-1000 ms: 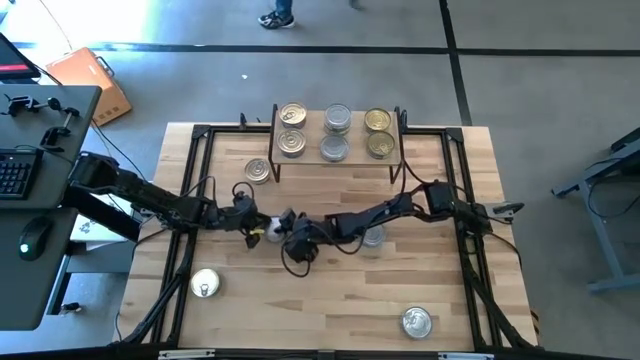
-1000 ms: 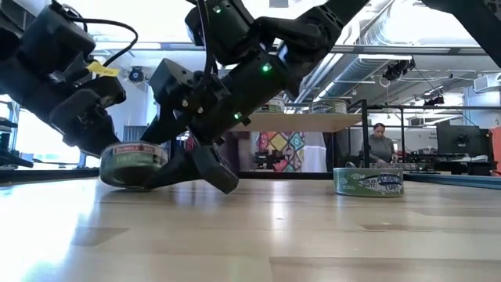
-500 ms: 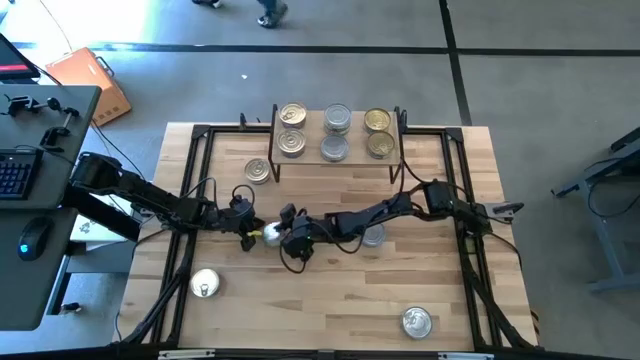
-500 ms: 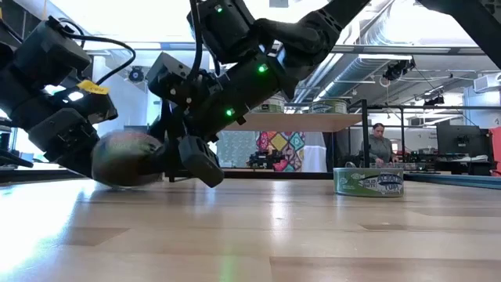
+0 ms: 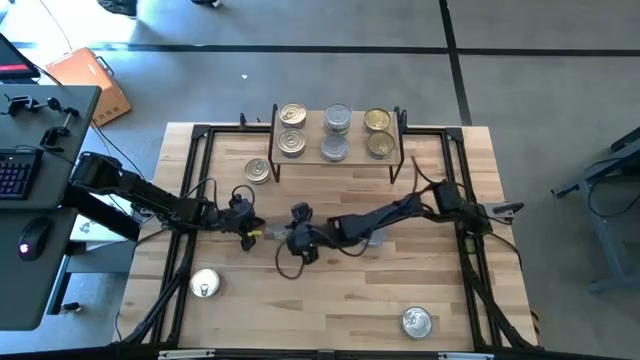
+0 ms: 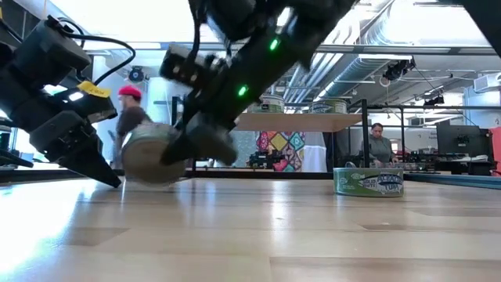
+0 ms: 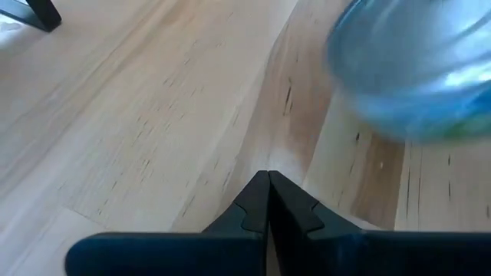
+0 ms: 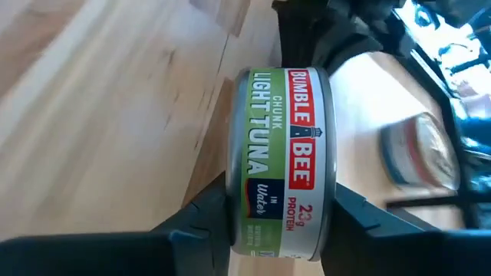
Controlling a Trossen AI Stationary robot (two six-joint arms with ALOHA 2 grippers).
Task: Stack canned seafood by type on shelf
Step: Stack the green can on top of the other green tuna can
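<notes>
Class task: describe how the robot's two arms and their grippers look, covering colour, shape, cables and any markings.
Both arms are black and built of jointed segments, with loose black cables looping alongside. The left gripper ends in two dark fingers tapering to a point, and a yellow tag sits on its wrist. The right gripper has dark, broad fingers; small green lights glow on that arm.

- Held tin (image 8: 280, 161): green and white label reading Bumble Bee chunk light tuna, silver rims; gripped on edge between the right gripper (image 8: 265, 211) fingers, lifted just off the table.
- Six tins on the shelf (image 5: 336, 158), well beyond the gripper: gold pair (image 5: 291, 129), silver pair (image 5: 336, 132), gold pair (image 5: 378, 132).
- Tin (image 5: 257, 171) flat on the table, just beside the shelf's left leg.
- Tin (image 5: 374, 236) flat under the right arm, behind the gripper.
- Tin (image 5: 204, 285) flat, near the front, left of the gripper.
- Tin (image 5: 416, 321) flat at the front edge, well right of the gripper.
</notes>
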